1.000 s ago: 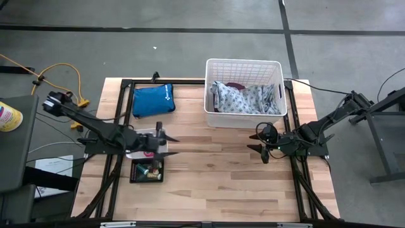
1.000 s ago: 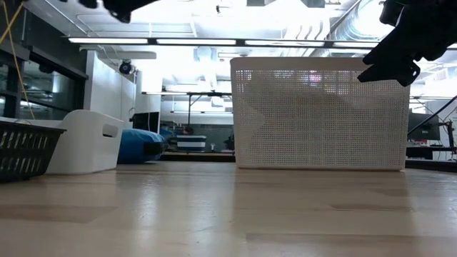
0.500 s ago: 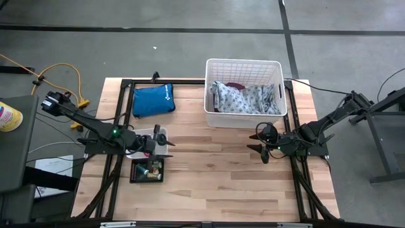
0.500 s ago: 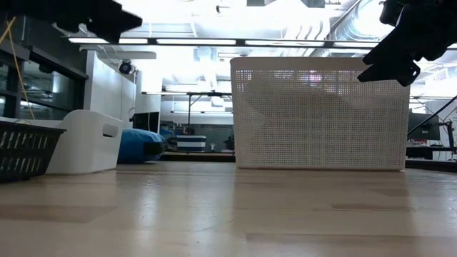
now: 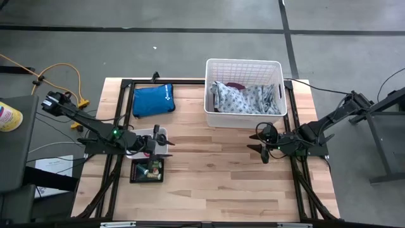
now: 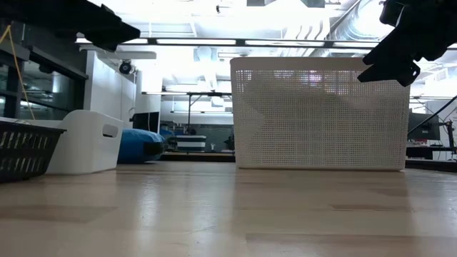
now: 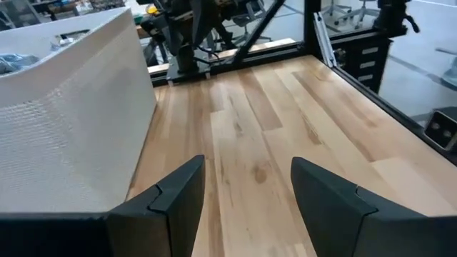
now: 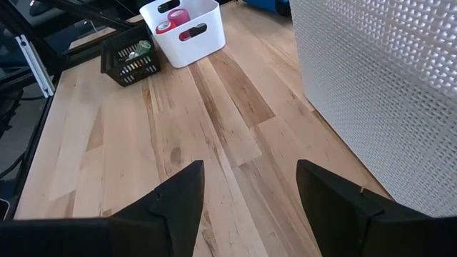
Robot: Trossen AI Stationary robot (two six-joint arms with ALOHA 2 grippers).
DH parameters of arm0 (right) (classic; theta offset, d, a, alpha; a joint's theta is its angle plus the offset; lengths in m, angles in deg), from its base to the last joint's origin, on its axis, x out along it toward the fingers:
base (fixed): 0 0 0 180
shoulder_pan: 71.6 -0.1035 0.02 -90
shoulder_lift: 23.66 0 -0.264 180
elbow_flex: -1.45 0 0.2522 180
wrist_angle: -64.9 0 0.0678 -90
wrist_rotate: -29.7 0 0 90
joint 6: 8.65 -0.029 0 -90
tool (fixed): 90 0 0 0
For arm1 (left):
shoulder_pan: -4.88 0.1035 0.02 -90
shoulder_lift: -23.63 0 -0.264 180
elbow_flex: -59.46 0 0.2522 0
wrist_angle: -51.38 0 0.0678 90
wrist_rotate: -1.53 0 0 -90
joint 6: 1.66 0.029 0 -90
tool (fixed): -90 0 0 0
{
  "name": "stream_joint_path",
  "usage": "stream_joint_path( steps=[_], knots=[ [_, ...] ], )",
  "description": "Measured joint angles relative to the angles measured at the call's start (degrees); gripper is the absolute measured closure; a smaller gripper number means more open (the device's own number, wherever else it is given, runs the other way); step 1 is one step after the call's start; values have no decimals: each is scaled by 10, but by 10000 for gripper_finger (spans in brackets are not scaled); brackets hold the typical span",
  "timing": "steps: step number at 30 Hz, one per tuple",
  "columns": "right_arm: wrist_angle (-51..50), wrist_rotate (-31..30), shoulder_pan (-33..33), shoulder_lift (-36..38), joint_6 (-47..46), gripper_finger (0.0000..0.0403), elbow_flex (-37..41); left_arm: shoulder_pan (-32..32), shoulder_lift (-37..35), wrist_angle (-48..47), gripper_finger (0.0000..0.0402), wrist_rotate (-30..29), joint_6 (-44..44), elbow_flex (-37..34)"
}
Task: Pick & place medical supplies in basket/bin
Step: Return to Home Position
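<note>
Pale wood planks make up the table (image 5: 215,183), which is framed by dark rails. Nearest the front, at the left side, a small black mesh crate (image 5: 147,171) is set. Small items (image 8: 136,53) are held in it, too small to be told apart. Just behind it a white rounded tray (image 8: 182,32) with slot handles is placed. Two pink rolls (image 8: 178,16) are seen standing in it, in the right wrist view only. From above, the tray is largely covered by the left gripper (image 5: 163,142), which is held over it. Its dark fingers (image 7: 178,203) are spread apart with nothing between them.

The right gripper (image 5: 257,143) is held above bare planks at the right side, in front of the basket (image 5: 243,62). Its fingers are likewise parted and empty.

Farther back the basket is set: large, white, rectangular, with lattice walls. In it a grey-patterned garment (image 5: 243,99) is crumpled on top, and a strip of maroon cloth (image 5: 236,85) is shown behind that. These contents are revealed best by the high view; in the low view only the perforated wall is presented. A soft blue pouch (image 5: 153,101) is laid at the back left, beside the basket but apart from it.
</note>
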Motion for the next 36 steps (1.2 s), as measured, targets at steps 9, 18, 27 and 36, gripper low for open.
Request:
stream_joint_path(
  steps=[9, 18, 27, 36],
  knots=[
    [0, 0, 0, 0, 0, 192, 0, -28, -39, -18, 201, -37, -7, -15],
    [0, 0, 0, 0, 0, 192, 0, -29, -145, 37, 201, -27, 13, -100],
    [0, 0, 0, 0, 0, 192, 0, -24, -234, 61, 201, -13, 34, -143],
    [0, 0, 0, 0, 0, 192, 0, -22, -301, 59, 201, -12, 34, -161]
  ],
)
